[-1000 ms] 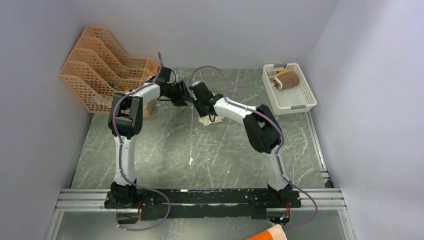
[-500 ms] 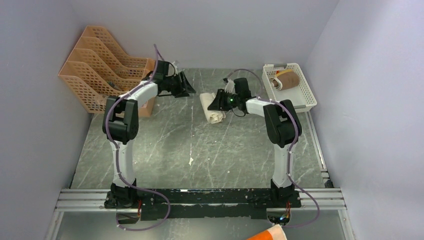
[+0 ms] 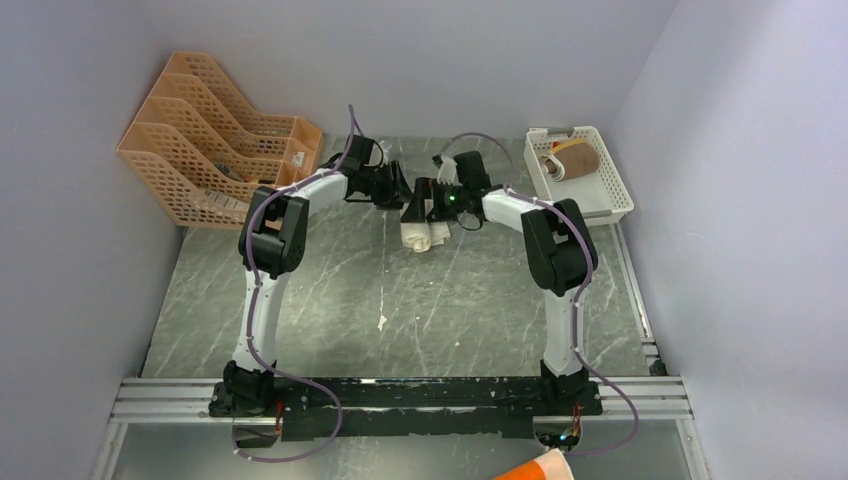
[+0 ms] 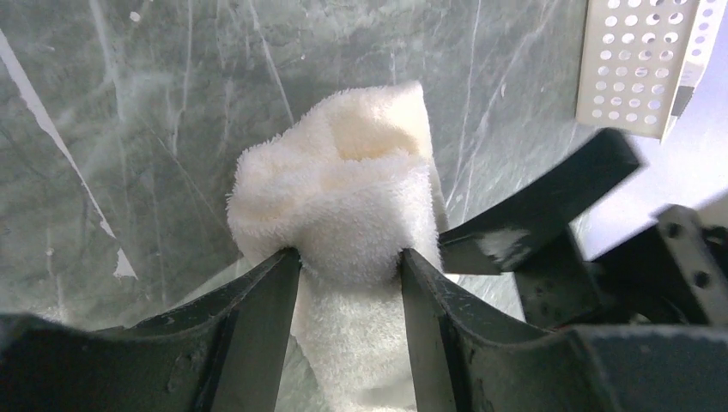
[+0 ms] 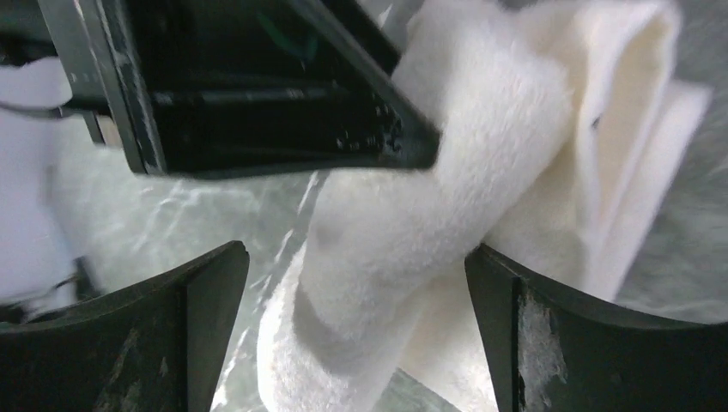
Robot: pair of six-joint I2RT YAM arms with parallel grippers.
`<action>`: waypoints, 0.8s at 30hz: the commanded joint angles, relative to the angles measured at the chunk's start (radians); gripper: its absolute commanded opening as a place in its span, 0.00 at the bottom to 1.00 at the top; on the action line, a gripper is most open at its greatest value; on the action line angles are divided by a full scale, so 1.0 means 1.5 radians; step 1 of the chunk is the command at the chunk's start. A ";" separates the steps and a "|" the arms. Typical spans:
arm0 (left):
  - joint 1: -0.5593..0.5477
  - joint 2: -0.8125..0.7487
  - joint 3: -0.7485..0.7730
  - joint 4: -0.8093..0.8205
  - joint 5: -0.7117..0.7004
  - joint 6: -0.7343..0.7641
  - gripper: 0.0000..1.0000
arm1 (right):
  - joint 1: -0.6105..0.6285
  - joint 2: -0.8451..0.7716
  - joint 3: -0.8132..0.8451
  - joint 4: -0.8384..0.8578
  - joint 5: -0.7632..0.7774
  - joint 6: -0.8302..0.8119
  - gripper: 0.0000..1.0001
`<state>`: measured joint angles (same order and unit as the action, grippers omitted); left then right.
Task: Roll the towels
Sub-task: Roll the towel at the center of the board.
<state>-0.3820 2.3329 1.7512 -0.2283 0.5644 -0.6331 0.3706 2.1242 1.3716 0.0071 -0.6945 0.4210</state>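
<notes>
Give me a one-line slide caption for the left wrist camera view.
Left gripper pinches the bunched cream-white towel over the grey marbled table; white perforated basket at top right.

Soft even light; right wrist view blurred, towel (image 5: pixel 412 223) glaring white.

You have a grey, white-veined worktop (image 3: pixel 330 290), with a white perforated basket (image 3: pixel 617 190) standing at its far right corner. Far to the left of the basket, across the whole width, a peach lattice file rack (image 3: pixel 200 130) with stepped tiers sits against the wall. Well nearer to you than the basket, a small white fleck (image 3: pixel 382 322) lies. Nearer still runs a metal rail (image 3: pixel 400 400). Beyond that, an orange-and-white thing (image 3: pixel 540 468) is too cropped to name. Pale lilac walls (image 3: pixel 450 60) rise behind the basket.
</notes>
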 commanded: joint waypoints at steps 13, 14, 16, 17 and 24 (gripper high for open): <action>-0.005 0.025 0.052 -0.071 -0.035 0.041 0.59 | 0.257 0.027 0.242 -0.386 0.705 -0.261 1.00; -0.005 0.026 0.052 -0.076 -0.035 0.041 0.59 | 0.266 0.036 0.246 -0.385 0.729 -0.257 0.99; -0.005 0.026 0.052 -0.082 -0.036 0.041 0.59 | 0.278 0.053 0.257 -0.385 0.771 -0.245 0.93; -0.005 0.027 0.053 -0.083 -0.035 0.040 0.59 | 0.281 0.064 0.262 -0.387 0.788 -0.238 0.91; -0.003 0.037 0.063 -0.094 -0.028 0.039 0.59 | 0.286 0.071 0.239 -0.360 0.852 -0.211 0.89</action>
<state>-0.3798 2.3566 1.8168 -0.3344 0.5434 -0.5900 0.7910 2.2360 1.7565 -0.5434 0.4934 0.0895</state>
